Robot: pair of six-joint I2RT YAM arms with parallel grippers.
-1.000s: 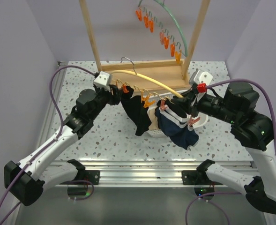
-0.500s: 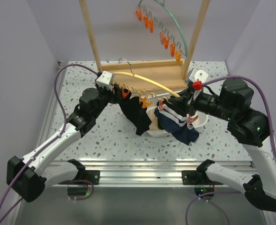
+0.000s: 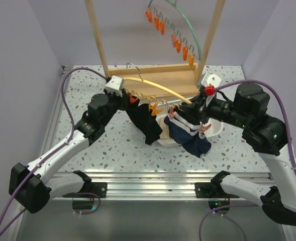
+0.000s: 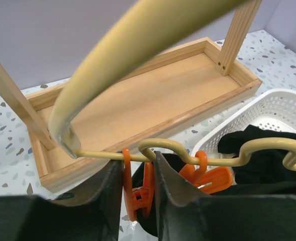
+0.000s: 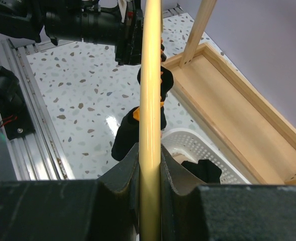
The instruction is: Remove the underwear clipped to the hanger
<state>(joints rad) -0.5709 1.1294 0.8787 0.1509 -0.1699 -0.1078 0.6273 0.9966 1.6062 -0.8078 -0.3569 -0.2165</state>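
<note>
Underwear hangs from orange clips on a cream hanger held over the left half of the white basket. A black piece droops outside the basket's left rim, a pale beige one shows at that rim, and a navy pair with white trim drapes across the basket's front edge. The left gripper, left of the basket, is squeezing one orange clip on the hanger's thin lower bar. The right gripper, above the basket, is clamped tight on the hanger's thick arm. A wooden rack stands behind the basket.
</note>
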